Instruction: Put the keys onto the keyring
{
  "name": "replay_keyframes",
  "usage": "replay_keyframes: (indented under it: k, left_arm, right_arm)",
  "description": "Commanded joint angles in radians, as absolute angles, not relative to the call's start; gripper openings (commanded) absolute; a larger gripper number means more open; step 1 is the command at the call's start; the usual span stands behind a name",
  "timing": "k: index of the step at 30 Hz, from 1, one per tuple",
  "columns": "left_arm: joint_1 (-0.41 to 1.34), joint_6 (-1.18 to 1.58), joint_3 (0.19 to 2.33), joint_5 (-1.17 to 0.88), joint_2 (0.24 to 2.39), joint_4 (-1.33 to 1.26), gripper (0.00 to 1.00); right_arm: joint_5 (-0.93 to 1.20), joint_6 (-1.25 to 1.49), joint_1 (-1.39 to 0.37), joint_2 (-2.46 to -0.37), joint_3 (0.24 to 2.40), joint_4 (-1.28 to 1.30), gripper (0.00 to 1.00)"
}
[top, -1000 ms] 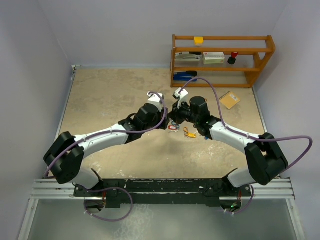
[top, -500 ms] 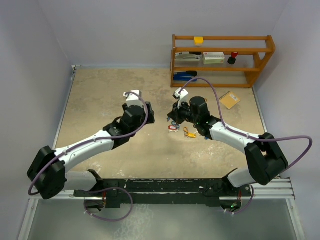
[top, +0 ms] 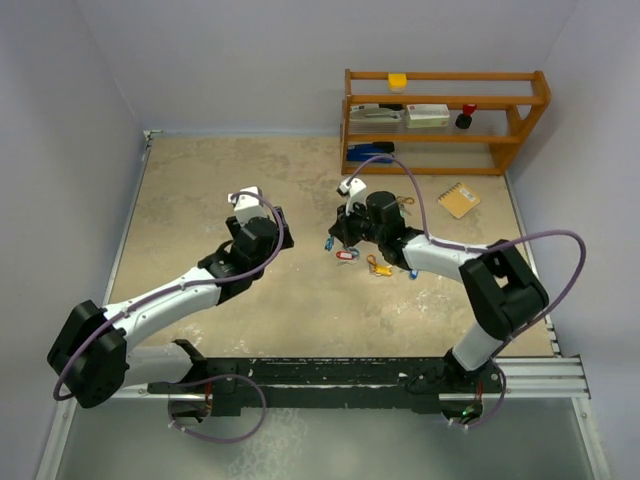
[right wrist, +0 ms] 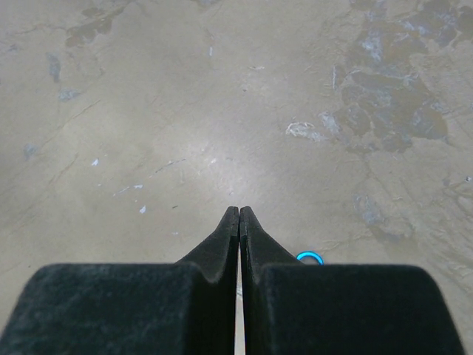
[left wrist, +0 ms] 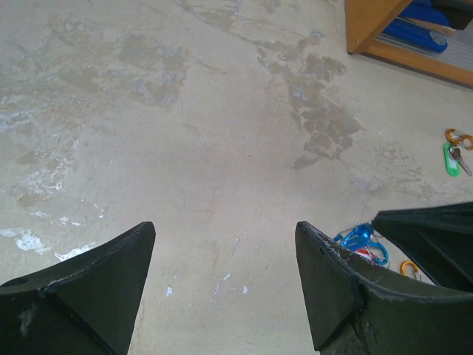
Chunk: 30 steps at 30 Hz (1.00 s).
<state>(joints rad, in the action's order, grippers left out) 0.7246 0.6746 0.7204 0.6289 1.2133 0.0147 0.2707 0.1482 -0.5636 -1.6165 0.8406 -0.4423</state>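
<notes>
"So, where were the keys?"

"On the table [top: 220, 180], in a small cluster just beside the right gripper [right wrist: 239, 214]. A red-tagged key [top: 346, 255] lay closest to it on the near side. A yellowish piece [top: 378, 266] was just beside that (tag or clip, I could not tell). A green-tagged key [left wrist: 450, 159] lay apart from these, nearer the wooden shelf [top: 445, 120] and next to an orange clip [left wrist: 458, 137]."

"And the right gripper itself?"

"Clenched. Its two fingers were pressed flat together, low over the table. A blue loop [right wrist: 310, 257] peeped out from under one finger. Whether anything thin was nipped between the pads, I could not tell."

"The left one?"

"The left gripper [left wrist: 224, 237] was spread wide, with only bare table between its fingers. It hung to the left of the cluster, apart from it. In its wrist view the blue loop showed just past its right-hand finger, with a sliver of red tag under it and the dark tip of the other gripper close by."
</notes>
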Motion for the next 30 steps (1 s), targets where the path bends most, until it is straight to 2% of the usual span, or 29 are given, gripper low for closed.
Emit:
replay_keyframes:
  k: [1,17,18,21,23,30]
  left_arm:
    - [0.72,0.69,0.681,0.605,1.18,-0.086,0.74]
    - [0.721,0.684,0.651,0.537,1.143,-0.101,0.74]
    - [0.721,0.683,0.653,0.536,1.141,-0.098,0.74]
    - [0.721,0.679,0.661,0.535,1.137,-0.085,0.74]
    - [0.721,0.676,0.667,0.535,1.135,-0.078,0.74]
    - [0.721,0.666,0.706,0.543,1.137,-0.045,0.74]
  right_arm:
    - [0.261,0.175,-0.563,-1.691,0.948,-0.538,0.0]
    - [0.232,0.216,-0.545,-1.964,1.233,-0.555,0.01]
    - [0.232,0.219,-0.543,-1.972,1.239,-0.554,0.04]
    - [0.225,0.226,-0.535,-1.979,1.239,-0.554,0.28]
    - [0.217,0.232,-0.53,-1.966,1.225,-0.56,0.4]
    - [0.105,0.259,-0.516,-1.769,1.07,-0.593,0.7]
